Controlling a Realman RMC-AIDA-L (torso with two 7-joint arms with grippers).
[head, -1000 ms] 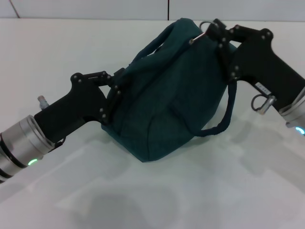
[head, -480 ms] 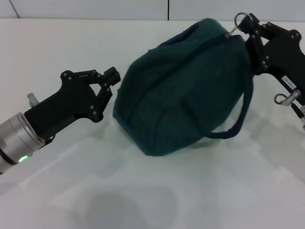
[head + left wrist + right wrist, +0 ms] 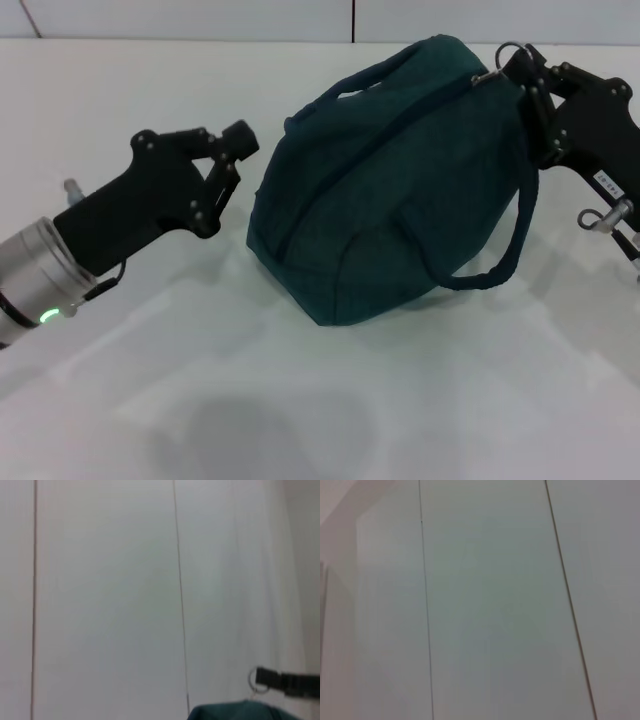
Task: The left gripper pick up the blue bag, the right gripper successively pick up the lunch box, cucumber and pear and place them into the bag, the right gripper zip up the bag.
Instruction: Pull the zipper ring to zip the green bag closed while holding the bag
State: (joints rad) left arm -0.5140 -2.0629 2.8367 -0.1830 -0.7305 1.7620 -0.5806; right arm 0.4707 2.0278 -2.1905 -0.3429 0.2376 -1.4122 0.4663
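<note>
The blue bag [image 3: 395, 180] sits on the white table [image 3: 300, 400] near the middle of your head view, bulging and zipped shut along its top seam, with one rope handle [image 3: 495, 255] drooping in a loop at about 4 o'clock from its centre and the other handle arching over its upper edge near 12 o'clock. Your left gripper [image 3: 232, 160] hangs at 9 o'clock from the bag, just beside its fabric but apart from it; its two black fingers are drawn close at the tips and hold nothing, and a sliver of table shows between them and the bag. Behind it you see the silver wrist with the green light [image 3: 45, 317] trailing off toward 8 o'clock. Your right gripper [image 3: 520, 75] sits at 2 o'clock from the bag's centre, pressed against the upper corner, its fingers pinched on the metal zipper pull [image 3: 490, 75], whose ring shows just past the fingertips. In your left wrist view the bag's top edge [image 3: 245, 711] peeks in below the far gripper's dark finger and ring [image 3: 255, 677]. Your right wrist view shows only pale wall panels [image 3: 490, 605].
</note>
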